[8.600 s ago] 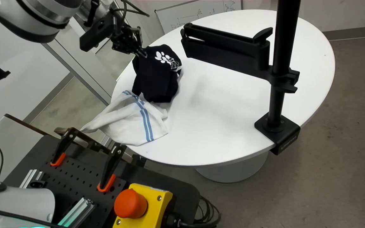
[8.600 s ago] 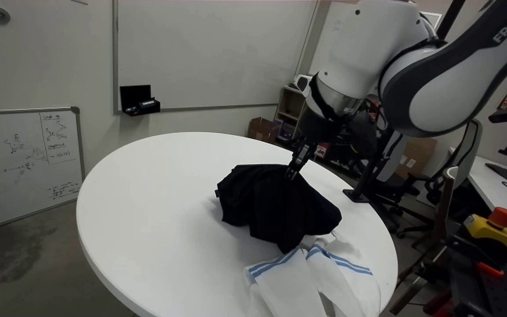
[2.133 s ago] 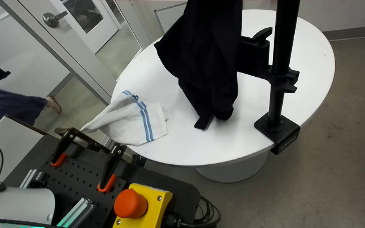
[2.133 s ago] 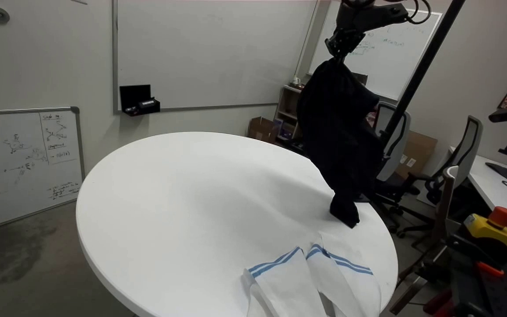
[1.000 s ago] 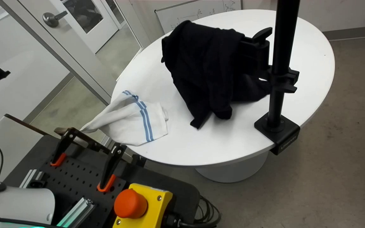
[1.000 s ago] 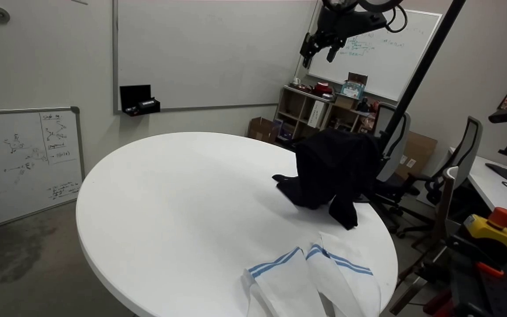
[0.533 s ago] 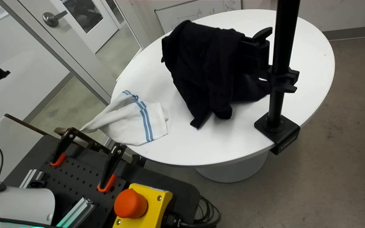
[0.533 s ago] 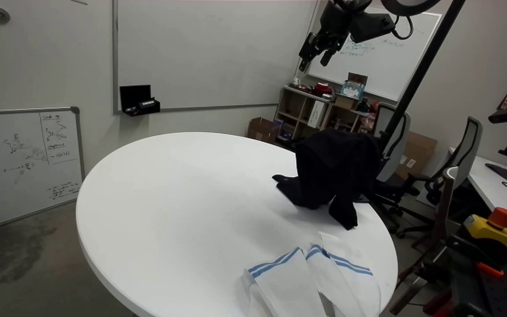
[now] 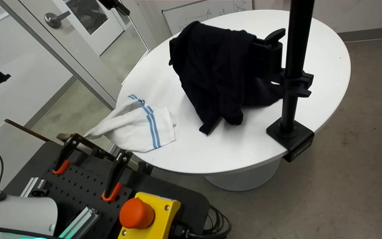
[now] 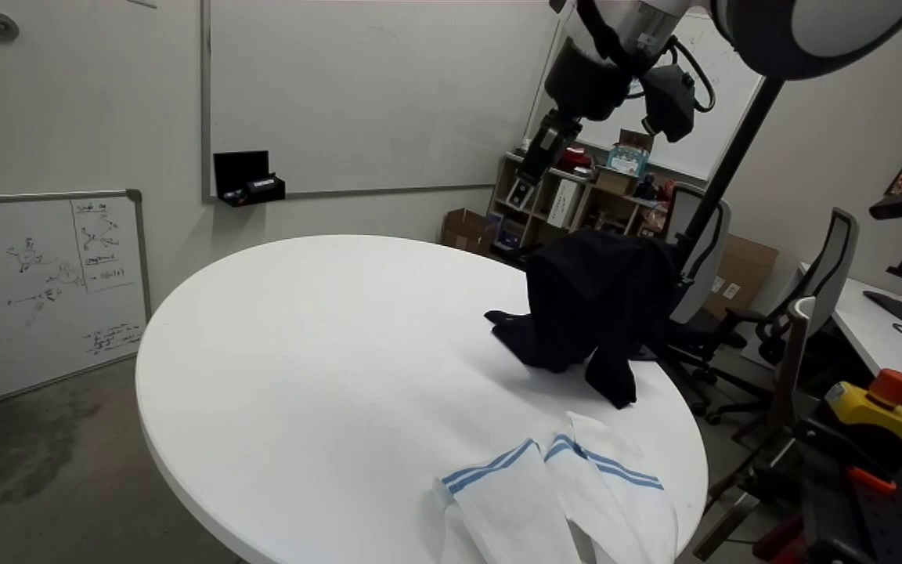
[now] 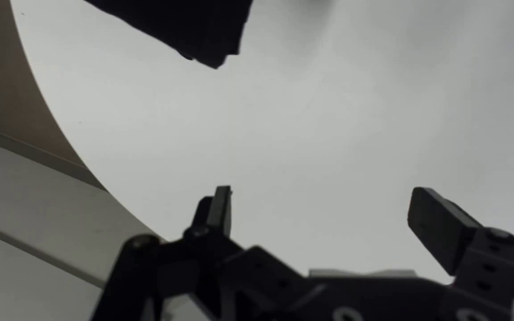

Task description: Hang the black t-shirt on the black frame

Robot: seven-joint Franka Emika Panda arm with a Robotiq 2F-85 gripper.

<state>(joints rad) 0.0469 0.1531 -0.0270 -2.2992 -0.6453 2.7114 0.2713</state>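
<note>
Shirt (image 9: 216, 66) draped over frame (image 9: 296, 56) standing at edge of table (image 9: 194, 161). Towel (image 9: 138, 127) runs past edge farther along. Gripper (image 11: 321, 205) apart from shirt, jaws spread wide.

I get soft light on the white table (image 10: 302, 352) — faint shadow beside the black t-shirt (image 10: 596, 290). My wrist view looks dimmer.

Pale walls (image 10: 91, 102); patchy grey-brown floor (image 9: 360, 149). In an exterior view, 3 whiteboards (image 10: 373, 94), the lowest with dark scrawl (image 10: 26, 258). Round white table (image 10: 302, 376); beyond it, cubby shelf (image 10: 549, 192), cardboard box (image 10: 463, 229) just beside. Door (image 9: 75, 49) with metal lever handle (image 9: 53, 20). Light soft, shadows faint.
</note>
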